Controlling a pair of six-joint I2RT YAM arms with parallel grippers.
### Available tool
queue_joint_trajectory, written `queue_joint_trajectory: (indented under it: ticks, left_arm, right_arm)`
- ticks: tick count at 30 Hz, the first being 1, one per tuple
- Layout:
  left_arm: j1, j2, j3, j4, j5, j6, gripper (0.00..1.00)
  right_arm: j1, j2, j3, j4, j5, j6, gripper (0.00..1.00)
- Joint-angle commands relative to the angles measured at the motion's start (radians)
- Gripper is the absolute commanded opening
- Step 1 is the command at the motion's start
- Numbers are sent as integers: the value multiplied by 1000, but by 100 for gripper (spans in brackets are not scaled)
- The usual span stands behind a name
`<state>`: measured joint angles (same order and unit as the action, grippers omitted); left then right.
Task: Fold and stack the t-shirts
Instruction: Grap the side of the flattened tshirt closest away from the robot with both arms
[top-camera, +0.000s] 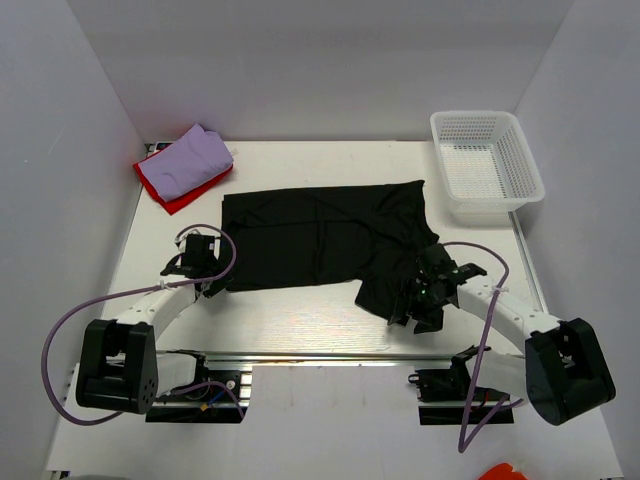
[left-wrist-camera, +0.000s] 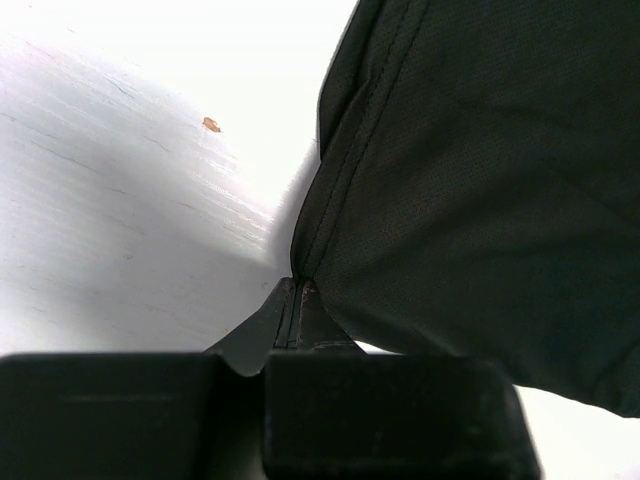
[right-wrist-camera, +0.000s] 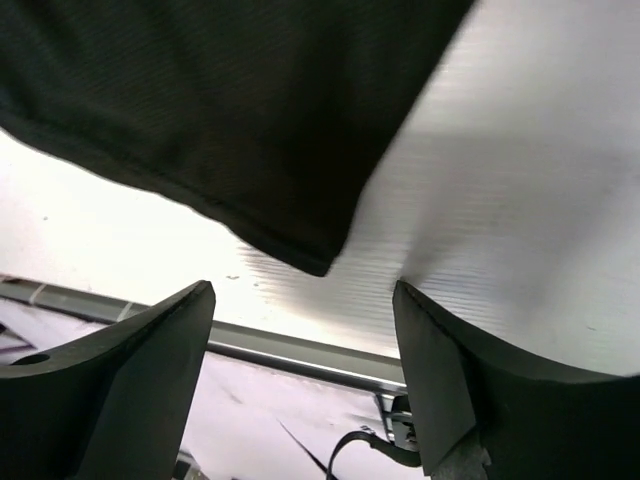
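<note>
- Black t-shirt (top-camera: 320, 235) lies spread across the middle of the white desk (top-camera: 300, 315), its long side running left to right.
- Its far edge is fairly straight. Its right end is rumpled, and a flap of it hangs down toward the near right.
- The left arm (top-camera: 150, 300) reaches the shirt's near left corner. In the left wrist view, its jaws are pressed together on the stitched hem, with the cloth spreading away to the right of the pinch.
- Bare desk lies to the left of that pinch, marked only by a small brown speck (left-wrist-camera: 211, 124).
- The right arm (top-camera: 500, 305) sits at the rumpled near right corner. Its jaws stand wide apart, and both fingers (right-wrist-camera: 130, 370) are clear of the cloth.
- In the right wrist view a corner of the shirt hangs over the gap between the fingers without touching either one.
- A strip of bare desk runs between the shirt's near hem and the metal rail (top-camera: 330, 355) at the near edge.
- A second bare strip separates the far edge from the back wall.
- Pale lavender t-shirt (top-camera: 195, 160) lies folded on top of the red t-shirt (top-camera: 165, 190) in the far left corner, apart from the black one.
- The red cloth shows along the stack's left and near sides.
- A white mesh basket (top-camera: 485, 208) stands in the far right corner, just beyond the black shirt's right end, with a narrow gap of desk between them.
</note>
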<state>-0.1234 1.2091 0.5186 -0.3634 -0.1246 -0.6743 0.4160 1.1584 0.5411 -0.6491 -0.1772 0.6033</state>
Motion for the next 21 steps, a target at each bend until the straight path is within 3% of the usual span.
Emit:
queue_joint_trajectory:
  ticks: [1, 2, 5, 6, 10, 16, 21]
  left_arm:
    - [2, -17, 8, 6, 9, 15, 0]
    - [2, -17, 8, 6, 10, 15, 0]
    - [2, -17, 17, 15, 20, 24, 0]
    - [2, -17, 17, 3, 20, 24, 0]
    - [2, -26, 26, -6, 34, 42, 0]
    - [2, -46, 26, -6, 65, 62, 0]
    - [2, -46, 72, -6, 85, 71, 0]
  right_arm:
    - [12, 29, -12, 78, -48, 6, 77]
    - [14, 32, -10, 86, -44, 6, 75]
    - [12, 61, -4, 143, -54, 3, 55]
    - [15, 70, -4, 149, -73, 4, 33]
    - [10, 67, 17, 141, -48, 3, 1]
    - [4, -8, 56, 252, -58, 1, 0]
    - [0, 36, 157, 287, -58, -31, 0]
